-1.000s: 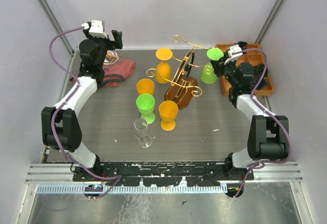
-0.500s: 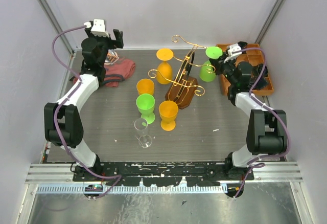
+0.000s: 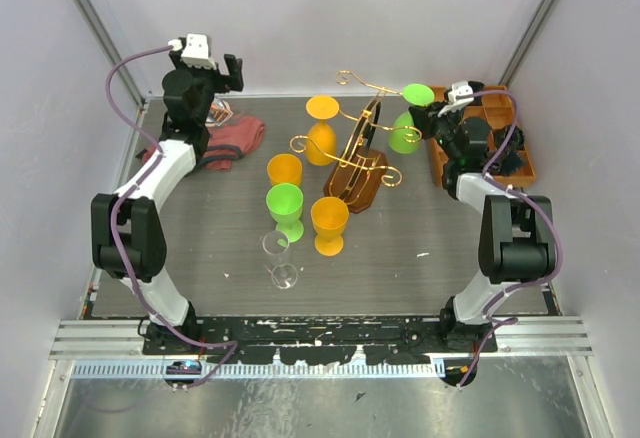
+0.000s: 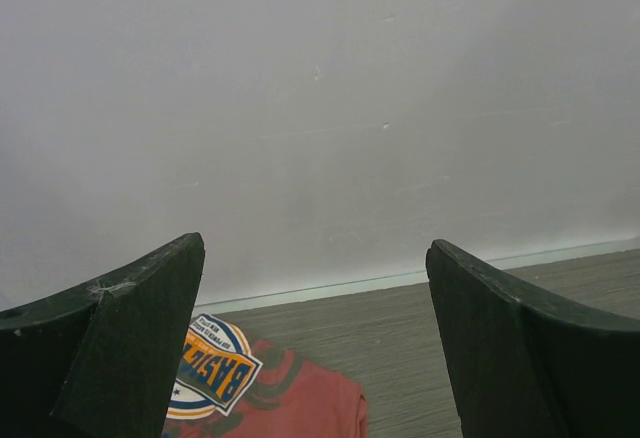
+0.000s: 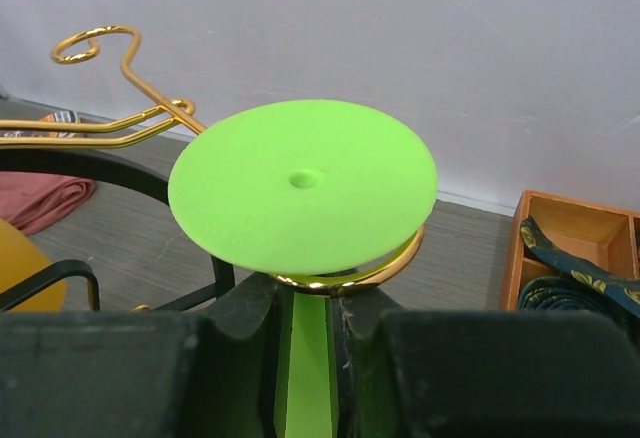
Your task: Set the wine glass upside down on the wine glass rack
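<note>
A green wine glass point(image 3: 405, 136) hangs upside down, foot point(image 5: 303, 186) on top, with my right gripper point(image 5: 305, 330) shut on its stem. The foot sits over the gold scroll ring point(image 5: 392, 266) at the end of an arm of the wine glass rack point(image 3: 360, 136), a gold wire stand on a dark wooden base point(image 3: 352, 186). In the top view my right gripper point(image 3: 432, 116) is at the rack's right side. My left gripper point(image 3: 228, 70) stands open and empty at the far left near the back wall, its fingers point(image 4: 130, 338) wide apart above a red cloth point(image 4: 270, 398).
An orange glass point(image 3: 321, 128) hangs upside down at the rack's left. Upright orange point(image 3: 285, 170), green point(image 3: 285, 203) and orange point(image 3: 329, 224) glasses stand in front, and a clear glass point(image 3: 280, 258) lies nearer me. An orange compartment tray point(image 3: 492, 148) sits right of the right gripper.
My right gripper has carried the green glass slightly toward the back, onto the rack arm's end. The left arm has barely moved, still open.
</note>
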### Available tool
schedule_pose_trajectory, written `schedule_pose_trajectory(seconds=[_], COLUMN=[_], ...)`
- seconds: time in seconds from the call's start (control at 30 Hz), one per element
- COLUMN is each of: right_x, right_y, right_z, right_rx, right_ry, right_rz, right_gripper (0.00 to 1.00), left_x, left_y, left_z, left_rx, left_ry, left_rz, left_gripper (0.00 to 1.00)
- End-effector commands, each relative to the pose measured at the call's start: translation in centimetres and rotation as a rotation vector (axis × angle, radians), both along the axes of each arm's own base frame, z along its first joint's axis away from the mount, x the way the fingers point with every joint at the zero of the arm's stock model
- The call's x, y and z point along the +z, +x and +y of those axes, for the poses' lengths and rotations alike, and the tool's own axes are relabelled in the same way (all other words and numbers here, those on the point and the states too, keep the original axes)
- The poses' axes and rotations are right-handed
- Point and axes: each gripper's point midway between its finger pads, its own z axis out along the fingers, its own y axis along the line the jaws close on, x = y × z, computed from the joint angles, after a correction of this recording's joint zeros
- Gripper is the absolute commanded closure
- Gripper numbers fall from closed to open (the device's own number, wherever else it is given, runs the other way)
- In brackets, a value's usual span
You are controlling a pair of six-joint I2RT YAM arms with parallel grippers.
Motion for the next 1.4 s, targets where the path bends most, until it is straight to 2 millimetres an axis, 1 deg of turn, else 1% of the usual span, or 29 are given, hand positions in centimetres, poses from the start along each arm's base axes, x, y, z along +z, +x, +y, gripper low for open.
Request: schedule_pose_trajectory(seconds=[0.0, 0.17, 0.3, 0.6, 0.87, 0.97, 1.17, 1.37], right_x=[4.2, 4.1, 4.1, 3.4, 3.4, 3.6, 3.3, 2.8], right_y=[1.3, 1.9, 1.7, 0.3, -1.2, -1.7, -1.9, -1.9], right_z=[-1.1, -2.0, -2.4, -3.2, -3.5, -3.2, -1.4, -0.8], right_rx=[-0.059, -0.111, -0.136, -0.18, -0.195, -0.182, -0.083, -0.067], right_ry=[0.031, 0.028, 0.012, -0.029, -0.055, -0.06, -0.077, -0.082], right_rz=[-0.126, -0.128, -0.129, -0.108, -0.1, -0.1, -0.066, -0.046], right_gripper=[0.99, 0.99, 0.99, 0.99, 0.99, 0.99, 0.99, 0.99], left_x=[2.0, 1.8, 1.8, 2.0, 1.9, 1.9, 1.9, 1.9], left_y=[0.5, 0.8, 0.9, 1.0, 0.7, 0.5, 0.0, -0.8], left_z=[0.2, 0.1, 0.0, -0.1, -0.2, -0.2, -0.2, -0.1], left_rx=[0.001, -0.002, -0.007, -0.013, -0.019, -0.021, -0.026, -0.027], left_ry=[0.016, 0.025, 0.022, 0.024, 0.023, 0.022, 0.012, -0.006], left_rz=[-0.051, -0.049, -0.051, -0.053, -0.049, -0.048, -0.045, -0.04], left_gripper=[0.01, 0.01, 0.01, 0.01, 0.01, 0.01, 0.01, 0.01])
